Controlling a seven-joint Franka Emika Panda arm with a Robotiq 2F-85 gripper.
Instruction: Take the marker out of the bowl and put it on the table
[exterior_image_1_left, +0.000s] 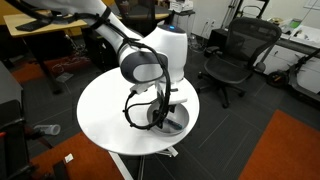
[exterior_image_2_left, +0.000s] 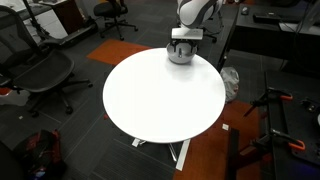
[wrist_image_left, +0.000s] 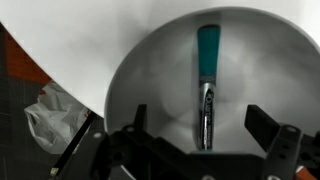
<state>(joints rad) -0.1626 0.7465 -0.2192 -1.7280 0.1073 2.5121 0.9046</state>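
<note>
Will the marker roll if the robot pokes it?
Probably. The marker looks slim and round, lying in the smooth, curved bowl, so it may roll or slide. It looks stiff and small, so it is likely light.

The arm (exterior_image_1_left: 143, 66) points straight down, jaws seemingly spread wide.

The table (exterior_image_2_left: 150, 100) top lies bare across nearly its whole surface, open to approach from every side. The bowl (wrist_image_left: 140, 75) stands near the table's rim; its curved wall rings the marker (wrist_image_left: 207, 60), which lies alone on the bottom with bare metal on both sides. The gripper (wrist_image_left: 200, 138) hangs over the bowl, fingers spread wide. An office chair (exterior_image_1_left: 235, 55) stands well apart from the table.
</note>
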